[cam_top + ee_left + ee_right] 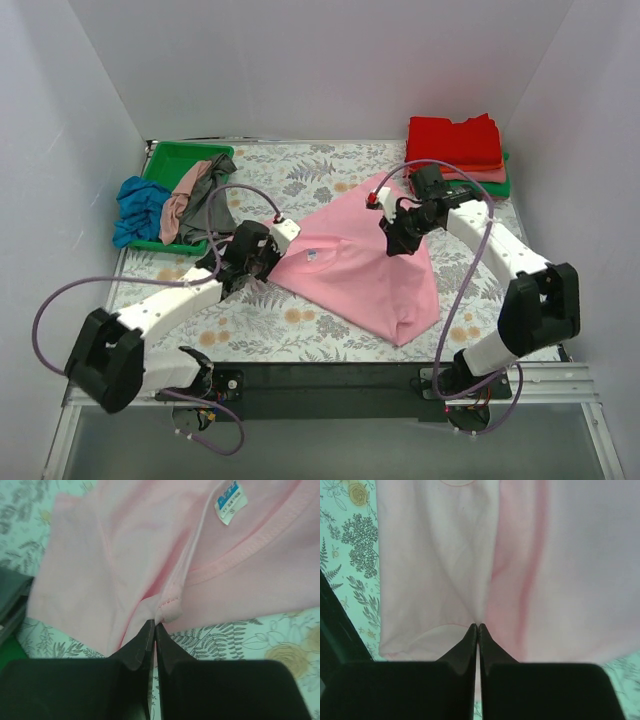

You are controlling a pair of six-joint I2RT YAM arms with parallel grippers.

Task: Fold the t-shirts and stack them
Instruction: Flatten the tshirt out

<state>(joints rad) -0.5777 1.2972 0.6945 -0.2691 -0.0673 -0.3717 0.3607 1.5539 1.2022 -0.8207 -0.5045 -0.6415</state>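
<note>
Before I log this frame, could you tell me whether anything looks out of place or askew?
The crumpled blue t-shirt spills over the left rim of the green tray. The pink t-shirt lies diagonally, bunched at its near end, with the left pincer and right pincer shut on it.

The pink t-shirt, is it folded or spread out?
Partly folded: the pink t-shirt lies in overlapping layers, not a neat rectangle, pinched by the left gripper and right gripper.

The pink shirt [125, 555] runs off the top and right edges of both wrist views. Its label [231, 501] has small print too blurred to read. The right green tray [500, 189] is mostly hidden under the red shirt [455, 140].
</note>
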